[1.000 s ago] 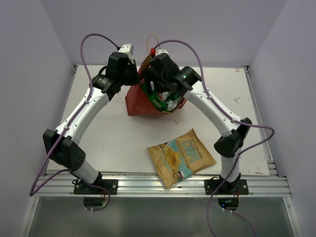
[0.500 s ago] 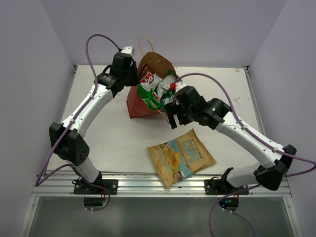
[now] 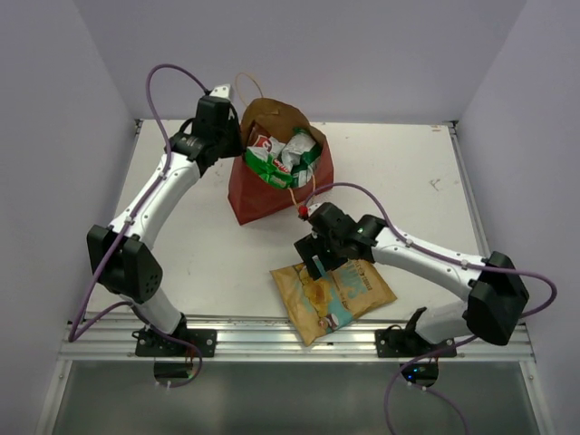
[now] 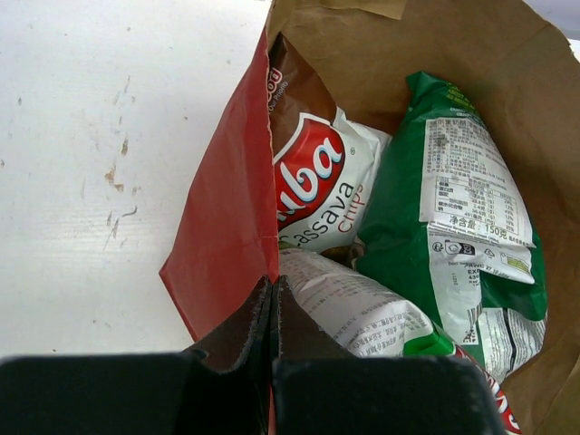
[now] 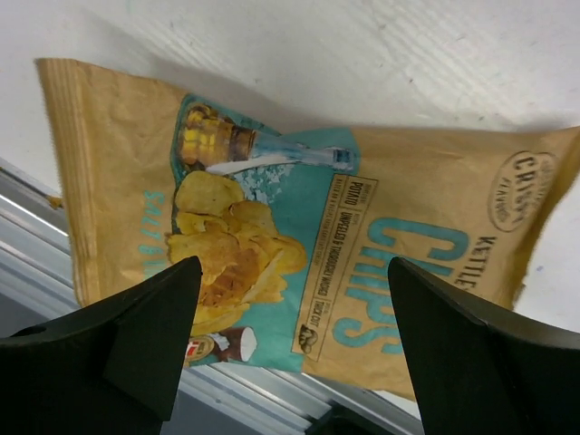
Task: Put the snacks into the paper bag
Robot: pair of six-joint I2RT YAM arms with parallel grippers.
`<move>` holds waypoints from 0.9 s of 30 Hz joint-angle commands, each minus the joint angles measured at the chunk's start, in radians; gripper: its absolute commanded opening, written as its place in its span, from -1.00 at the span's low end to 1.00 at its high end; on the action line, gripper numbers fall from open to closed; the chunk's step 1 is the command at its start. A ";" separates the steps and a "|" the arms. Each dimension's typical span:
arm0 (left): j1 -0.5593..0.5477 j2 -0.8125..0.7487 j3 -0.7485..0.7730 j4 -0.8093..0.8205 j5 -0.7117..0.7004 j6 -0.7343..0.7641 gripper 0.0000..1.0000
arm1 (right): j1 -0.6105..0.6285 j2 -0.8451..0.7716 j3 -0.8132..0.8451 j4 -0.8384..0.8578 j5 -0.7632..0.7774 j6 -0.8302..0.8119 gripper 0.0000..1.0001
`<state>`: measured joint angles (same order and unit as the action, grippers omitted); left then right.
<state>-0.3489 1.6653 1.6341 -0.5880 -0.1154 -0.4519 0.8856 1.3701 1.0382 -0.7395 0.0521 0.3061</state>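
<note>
Table point(image 3: 181, 236) first: only one snack lies loose on it. The paper bag point(image 3: 246, 195) stands mouth-up with its red wall facing the arms, and it's wide open.

Biggest snack, the tan packet point(image 5: 299, 245), is not in yet. It lies flat on the table, well apart from the bag, on the bag's near-right side.

Inside the bag, per the left wrist cam:
- The green packet point(image 4: 453, 208) leans on the bag's right inner wall.
- The cassava packet point(image 4: 317, 190) is tucked against the left wall.
- The pale packet point(image 4: 353, 308) lies across, nearest the pinched rim.

So 3 of 4 are in, approx three-quarters done, one to go.

The left gripper point(image 4: 274, 285) has its fingers pressed together on the bag's left rim, and looks to be holding the mouth open. The right gripper point(image 5: 294, 299) has its fingers spread wide, hanging right over the tan packet; can't tell if it touches.

My read: what's left is one grab, a lift and a drop into the bag. The fit looks tight, since the mouth is already crowded w/ three packets.
</note>
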 commanded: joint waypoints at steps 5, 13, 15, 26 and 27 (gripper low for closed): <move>0.005 -0.067 -0.022 0.008 0.026 0.033 -1.00 | 0.047 0.159 -0.072 0.213 -0.035 0.044 0.81; 0.005 -0.096 -0.033 0.005 0.031 0.045 -1.00 | 0.115 0.379 -0.136 0.261 0.054 0.103 0.21; 0.005 -0.104 -0.036 0.005 0.026 0.051 -1.00 | 0.116 0.383 -0.145 0.244 0.072 0.111 -0.39; 0.008 -0.114 -0.039 0.022 0.072 0.050 -1.00 | 0.116 -0.009 0.346 -0.306 0.221 0.143 -1.00; 0.007 -0.119 -0.040 0.020 0.072 0.053 -1.00 | 0.116 -0.005 0.452 -0.363 0.250 0.130 -1.00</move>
<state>-0.3477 1.6062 1.5909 -0.6086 -0.0689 -0.4252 0.9993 1.4979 1.1835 -0.8967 0.2028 0.4313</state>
